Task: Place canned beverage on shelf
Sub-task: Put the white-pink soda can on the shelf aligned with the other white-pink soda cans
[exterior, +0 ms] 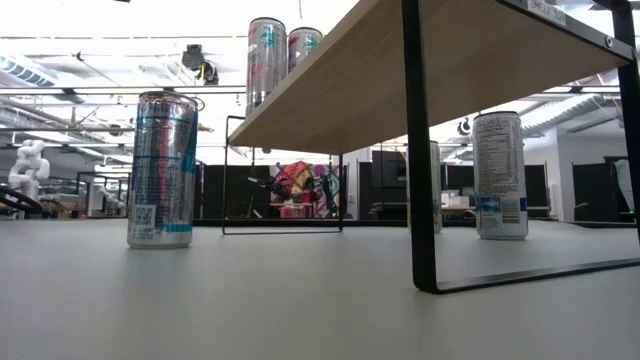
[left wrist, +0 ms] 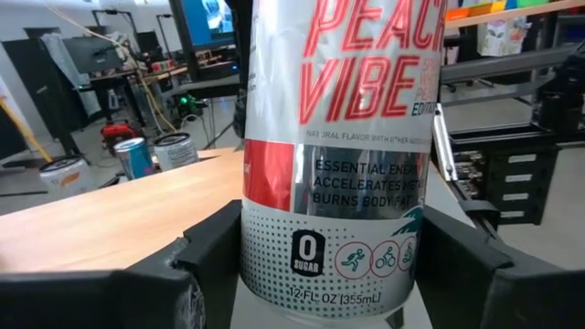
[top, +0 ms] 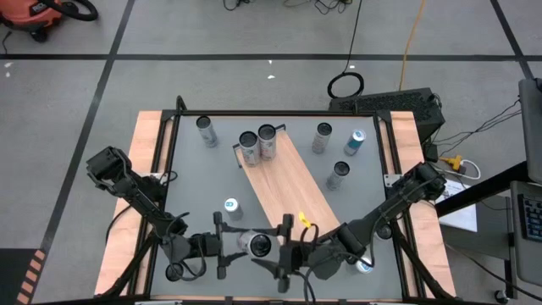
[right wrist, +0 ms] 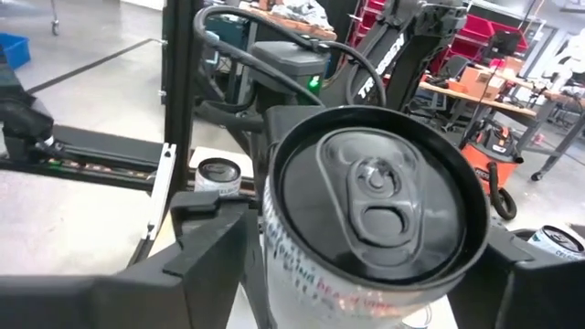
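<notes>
At the near edge of the table, just left of the shelf's near end, the can (top: 254, 244) hangs upright between the two grippers. The left gripper (top: 222, 245) is clamped on its lower body, one finger against each side, as its wrist view shows plainly. The right gripper (top: 284, 250) comes in from the opposite side and brackets the same can near its top. Whether it is truly gripping the can or only standing around it, I cannot tell.

The can does not show in the low view, so it is probably lifted clear of the tabletop. In the left wrist view the board lies about level with the can's lower half.

The shelf (top: 288, 180) runs slantwise from near right to far left. Two cans (top: 257, 144) already stand at its far end, and the rest of the board is bare. Several more cans wait on the grey table, to the left and right of the shelf.

I judge the step in hand to be the carry, perhaps with a handover between the arms. The can is picked up but not yet placed.

The next move calls for one gripper alone to take the weight. The can then has to rise until its base clears the board's edge, travel right over the bare wood and come down flat. It should be kept upright and well apart from the two cans at the far end.
</notes>
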Robot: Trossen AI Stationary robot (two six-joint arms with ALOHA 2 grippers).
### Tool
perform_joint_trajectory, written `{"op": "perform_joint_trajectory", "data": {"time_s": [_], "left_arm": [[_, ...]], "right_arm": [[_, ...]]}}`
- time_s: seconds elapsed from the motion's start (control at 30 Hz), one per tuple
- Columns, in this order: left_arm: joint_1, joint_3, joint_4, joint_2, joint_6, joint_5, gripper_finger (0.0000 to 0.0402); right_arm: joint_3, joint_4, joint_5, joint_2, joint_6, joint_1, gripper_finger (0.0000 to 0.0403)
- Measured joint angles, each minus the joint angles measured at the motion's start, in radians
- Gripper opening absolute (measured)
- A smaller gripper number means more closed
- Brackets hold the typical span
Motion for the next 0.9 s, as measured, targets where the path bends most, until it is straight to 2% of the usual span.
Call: {"op": "perform_joint_trajectory", "data": {"time_s": [0.2,0.4,0.77,0.9], "left_arm": [[0.001,0.000,0.002,0.000,-0.023,0.039,0.0249],[0.001,0.000,-0.014,0.000,-0.042,0.053,0.0249],[0.001,0.000,-0.021,0.000,-0.041,0.063,0.0250],[0.001,0.000,-0.021,0.000,-0.041,0.063,0.0266]], "right_arm": [[0.000,-0.006,-0.001,0.000,0.000,0.006,0.0285],[0.000,-0.003,-0.001,0.000,0.002,0.006,0.0272],[0.000,0.003,-0.003,0.000,0.005,0.006,0.0201],[0.000,0.003,-0.004,0.000,0.005,0.006,0.0186]]}}
